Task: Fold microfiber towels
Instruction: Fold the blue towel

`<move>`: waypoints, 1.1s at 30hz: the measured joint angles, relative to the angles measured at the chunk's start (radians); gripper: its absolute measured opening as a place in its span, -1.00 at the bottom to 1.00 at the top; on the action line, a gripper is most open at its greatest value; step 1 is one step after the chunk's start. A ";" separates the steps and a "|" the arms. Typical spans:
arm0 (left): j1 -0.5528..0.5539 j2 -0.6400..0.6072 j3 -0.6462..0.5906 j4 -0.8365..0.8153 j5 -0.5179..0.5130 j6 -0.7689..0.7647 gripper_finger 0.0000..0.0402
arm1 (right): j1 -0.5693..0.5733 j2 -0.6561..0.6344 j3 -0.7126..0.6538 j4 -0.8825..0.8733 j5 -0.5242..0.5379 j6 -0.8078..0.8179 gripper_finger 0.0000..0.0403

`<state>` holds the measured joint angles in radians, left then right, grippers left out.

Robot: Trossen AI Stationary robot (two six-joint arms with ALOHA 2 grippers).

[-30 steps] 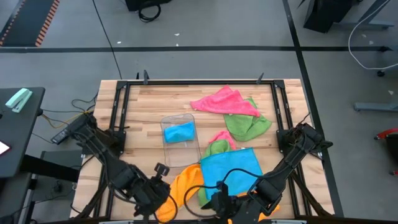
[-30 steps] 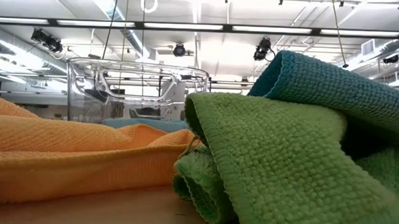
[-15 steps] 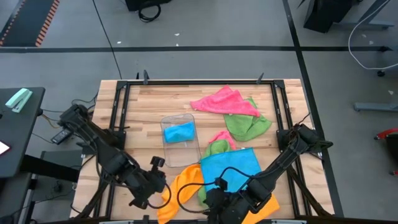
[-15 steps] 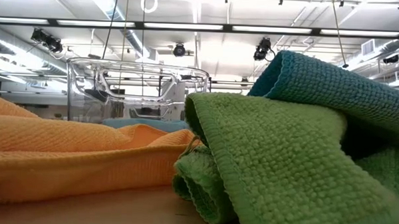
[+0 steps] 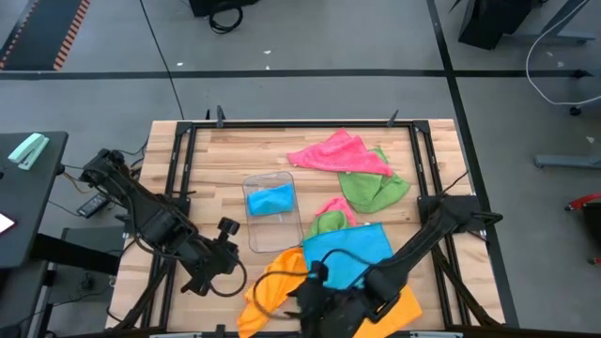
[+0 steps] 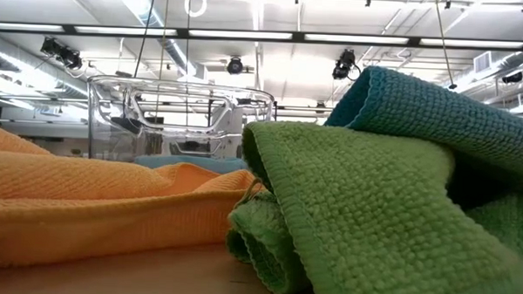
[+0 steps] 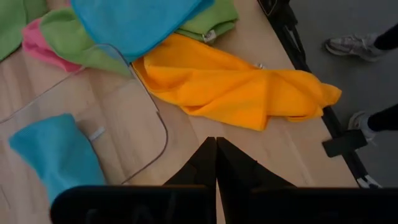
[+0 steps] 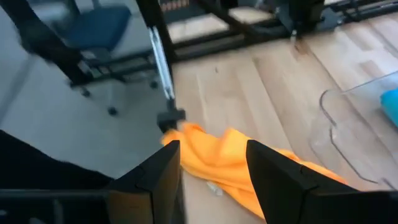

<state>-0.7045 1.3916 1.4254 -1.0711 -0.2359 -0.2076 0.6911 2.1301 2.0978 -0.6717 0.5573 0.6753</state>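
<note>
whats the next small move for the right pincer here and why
Probably lower the right pincer onto the orange towel and close on its near edge. Its fingers stand part open high above that crumpled towel at the table's front edge, holding nothing, while the left pincer waits shut and empty beside the clear tray.

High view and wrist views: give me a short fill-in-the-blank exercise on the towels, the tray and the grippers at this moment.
1. The folded towel lying in the clear plastic tray is ____ in colour.
2. The left gripper's fingers are ____, holding nothing.
3. The right gripper hovers with its fingers apart over the ____ towel.
4. At the table's far edge, a pink towel partly overlaps a ____ towel.

Missing words: blue; shut; orange; green
</note>
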 joint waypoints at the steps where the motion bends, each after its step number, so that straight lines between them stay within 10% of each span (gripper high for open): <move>1: 0.002 -0.001 0.000 0.001 0.000 -0.005 -0.94 | 0.003 0.031 0.024 -0.022 0.006 -0.009 -0.04; 8: 0.000 -0.001 0.000 -0.003 0.002 -0.049 -0.87 | 0.021 0.108 0.119 -0.221 0.138 0.014 -0.04; 33: 0.002 -0.001 0.000 -0.028 0.001 -0.074 -0.92 | 0.068 0.311 0.116 -0.438 0.067 0.108 0.25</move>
<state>-0.7021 1.3911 1.4254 -1.0994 -0.2348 -0.2816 0.7589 2.4415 2.2139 -1.1097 0.6240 0.7837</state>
